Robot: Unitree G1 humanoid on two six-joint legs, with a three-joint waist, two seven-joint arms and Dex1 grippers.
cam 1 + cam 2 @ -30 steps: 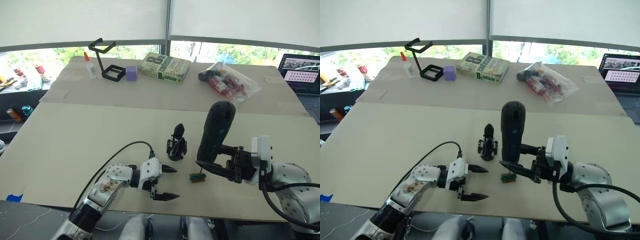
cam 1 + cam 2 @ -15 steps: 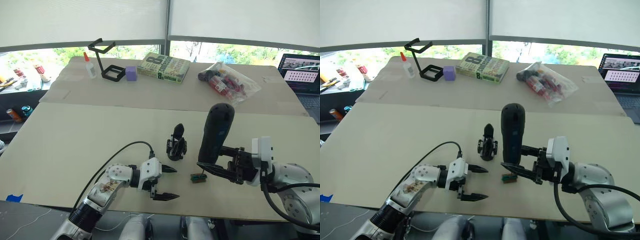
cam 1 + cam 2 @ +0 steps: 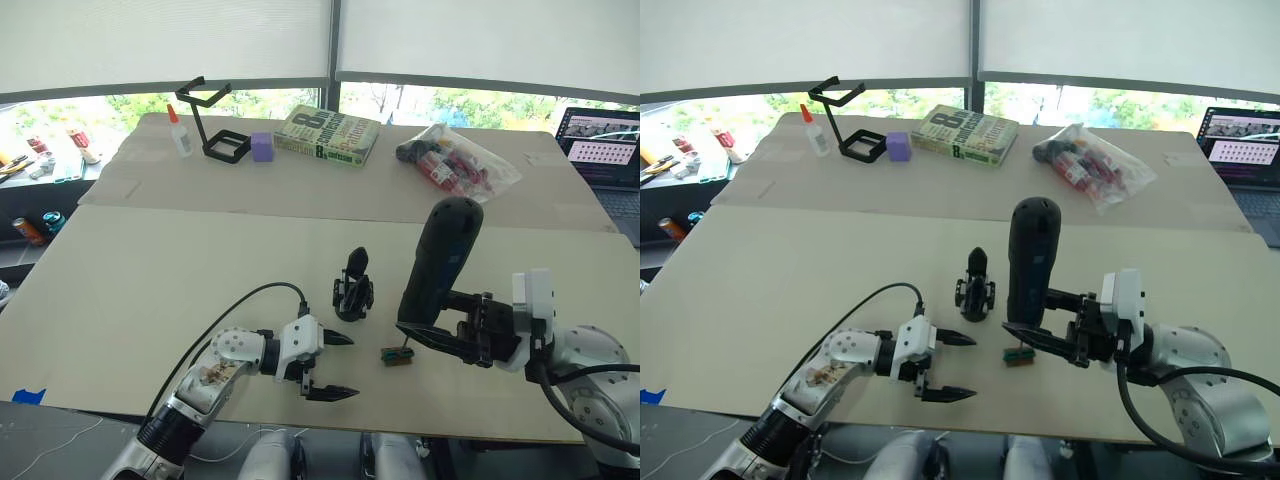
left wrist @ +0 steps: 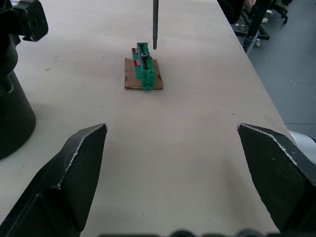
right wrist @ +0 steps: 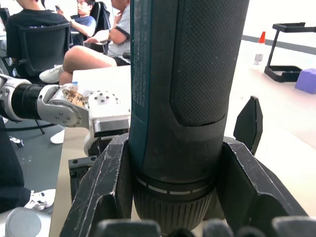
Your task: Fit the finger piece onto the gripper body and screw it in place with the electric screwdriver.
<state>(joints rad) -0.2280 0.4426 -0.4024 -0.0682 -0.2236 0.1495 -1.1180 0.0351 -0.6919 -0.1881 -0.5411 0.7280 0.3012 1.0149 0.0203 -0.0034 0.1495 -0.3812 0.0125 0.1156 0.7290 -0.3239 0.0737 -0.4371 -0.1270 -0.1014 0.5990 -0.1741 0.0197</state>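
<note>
- Pale beige tabletop (image 3: 150, 270) fills most of the head view, made of two boards with a seam across the upper middle; white roller blinds and a strip of window with green foliage run along the top of the frame.
- Long thick black cylindrical electric screwdriver (image 3: 438, 262) stands nearly upright at centre right, rounded end up and tilted slightly to the right; textured grip and ribbed collar show in the right wrist view.
- Right gripper (image 3: 440, 333), lower right, has its two black fingers pressed against either side of the screwdriver's lower barrel, pinching it.
- Thin metal bit (image 4: 155, 24) points down at the small green-and-brown block (image 3: 396, 355), its tip just above or at the block's top; contact cannot be judged.
- Left gripper (image 3: 335, 366), lower centre, holds nothing: black pointed fingers (image 4: 74, 163) spread wide, low over the table, aimed towards the block.
- Small chunky black gripper body (image 3: 353, 291), pointed finger upward, stands at frame centre, just left of the screwdriver and above the left gripper, apart from both.
- Back board, upper frame, from the left: white glue bottle with red cap (image 3: 180, 131), black wire-frame stand (image 3: 212, 120), lilac cube (image 3: 263, 147), green-covered book (image 3: 327, 135), clear plastic bag of small items (image 3: 456, 160).
- Open laptop (image 3: 603, 135) at the right edge.
- Seated people (image 5: 74, 29) in the room show at upper left of the right wrist view.
</note>
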